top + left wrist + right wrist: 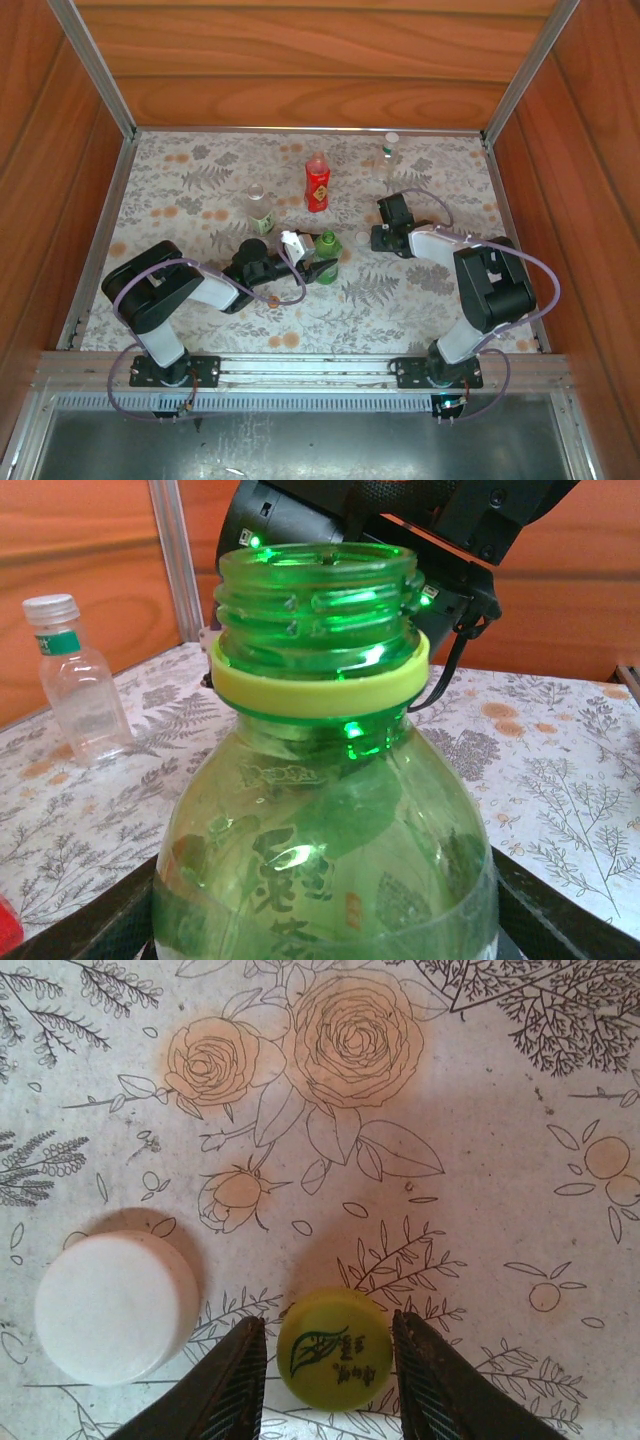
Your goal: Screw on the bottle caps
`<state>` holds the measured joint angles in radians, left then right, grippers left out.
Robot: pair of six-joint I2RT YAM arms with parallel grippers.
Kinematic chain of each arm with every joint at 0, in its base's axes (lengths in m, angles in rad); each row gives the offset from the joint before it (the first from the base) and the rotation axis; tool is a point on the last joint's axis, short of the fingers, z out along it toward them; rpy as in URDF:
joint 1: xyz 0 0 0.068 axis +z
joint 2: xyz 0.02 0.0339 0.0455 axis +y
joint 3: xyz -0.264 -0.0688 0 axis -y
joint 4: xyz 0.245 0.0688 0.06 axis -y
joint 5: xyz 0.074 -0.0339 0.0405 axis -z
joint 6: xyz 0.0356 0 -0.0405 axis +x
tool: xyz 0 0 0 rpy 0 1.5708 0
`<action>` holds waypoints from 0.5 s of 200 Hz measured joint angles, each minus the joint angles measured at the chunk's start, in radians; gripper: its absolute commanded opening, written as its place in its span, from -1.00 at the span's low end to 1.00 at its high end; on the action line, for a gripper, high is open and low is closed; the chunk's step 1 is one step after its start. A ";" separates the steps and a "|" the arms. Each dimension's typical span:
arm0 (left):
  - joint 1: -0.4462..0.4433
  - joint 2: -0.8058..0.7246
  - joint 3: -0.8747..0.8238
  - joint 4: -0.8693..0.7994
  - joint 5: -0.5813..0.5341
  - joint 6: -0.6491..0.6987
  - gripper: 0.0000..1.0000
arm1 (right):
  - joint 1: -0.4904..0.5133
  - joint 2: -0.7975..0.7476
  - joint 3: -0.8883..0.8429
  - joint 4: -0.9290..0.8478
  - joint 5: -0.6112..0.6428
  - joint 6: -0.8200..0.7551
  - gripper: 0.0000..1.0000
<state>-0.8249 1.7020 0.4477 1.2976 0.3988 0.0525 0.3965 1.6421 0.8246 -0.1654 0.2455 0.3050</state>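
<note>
Yellow-green cap (335, 1352) lies flat on the surface (480, 1160) beside a white cap (112, 1305). The right tool (328, 1335) straddles it, set narrow; I cannot tell if it pinches yet. The left tool (318, 266) clamps the green bottle (320, 810) upright, its neck bare. The step looks like cap pickup. Next comes a firm pinch, a lift, and level seating on the threads.

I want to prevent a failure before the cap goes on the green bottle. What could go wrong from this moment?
1. The right pincer straddles the yellow-green cap with just its fingertips; a shallow grip may let it slip or tilt.
2. The white cap lies close beside and might get pushed.
3. The green bottle in the left pincer has an open threaded neck; a tilted cap could cross-thread.
</note>
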 measured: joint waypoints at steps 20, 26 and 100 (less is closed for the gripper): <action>0.000 0.000 0.000 0.000 0.000 0.000 0.29 | 0.000 0.000 0.003 0.000 0.000 0.000 -0.24; 0.000 0.000 0.000 0.000 0.000 0.000 0.29 | 0.000 0.000 0.003 0.000 0.000 0.000 -0.24; 0.000 0.000 0.000 0.000 0.001 0.000 0.28 | 0.000 0.044 0.016 -0.003 0.000 0.001 -0.27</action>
<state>-0.8249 1.7020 0.4477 1.2976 0.4000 0.0521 0.3965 1.6859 0.8410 -0.1688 0.2451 0.3058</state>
